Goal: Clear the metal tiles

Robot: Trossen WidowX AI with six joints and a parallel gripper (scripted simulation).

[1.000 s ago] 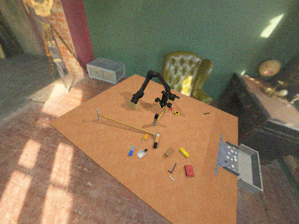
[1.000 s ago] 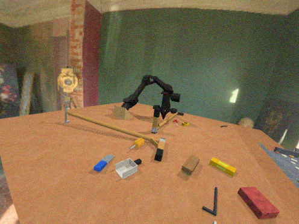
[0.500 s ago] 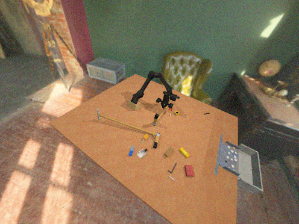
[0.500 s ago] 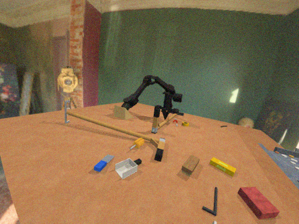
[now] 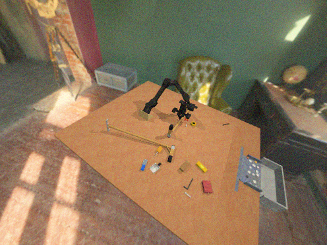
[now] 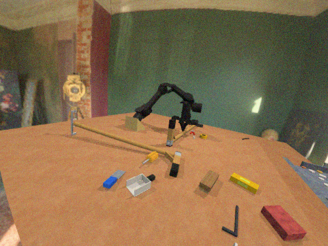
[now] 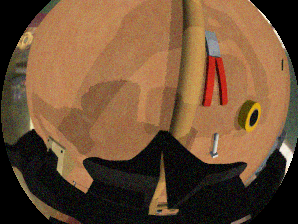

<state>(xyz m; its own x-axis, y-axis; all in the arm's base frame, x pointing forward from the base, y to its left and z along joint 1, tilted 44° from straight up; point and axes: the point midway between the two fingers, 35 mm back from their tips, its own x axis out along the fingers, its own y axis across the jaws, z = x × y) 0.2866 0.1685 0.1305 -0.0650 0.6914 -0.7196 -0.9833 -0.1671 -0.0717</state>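
Note:
The long scraper [image 5: 138,135] [image 6: 112,135] lies across the table left of centre, with an upright grey blade at its left end and a black-tipped wooden block at its right end. A shorter rod tool [image 5: 177,126] [image 6: 181,134] [image 7: 193,65] lies behind it. My gripper [image 5: 181,117] [image 6: 184,128] [image 7: 162,133] is shut and empty above the table, beside the shorter tool's rod and apart from the long scraper. Several small white and orange tiles [image 5: 253,172] [image 6: 322,178] sit on the blue-grey plate [image 5: 244,168] [image 6: 307,180] at the right. The catch box [image 5: 271,181] adjoins the plate's far side.
Near the gripper lie red pliers [image 6: 192,133] [image 7: 209,82], a yellow tape roll [image 5: 193,124] [image 6: 203,136] [image 7: 249,116] and a bolt [image 7: 215,145]. Towards the front lie a yellow screwdriver [image 6: 152,156], a grey tray [image 6: 139,185], a wooden block [image 6: 209,180] and a red block [image 5: 207,186] [image 6: 282,222].

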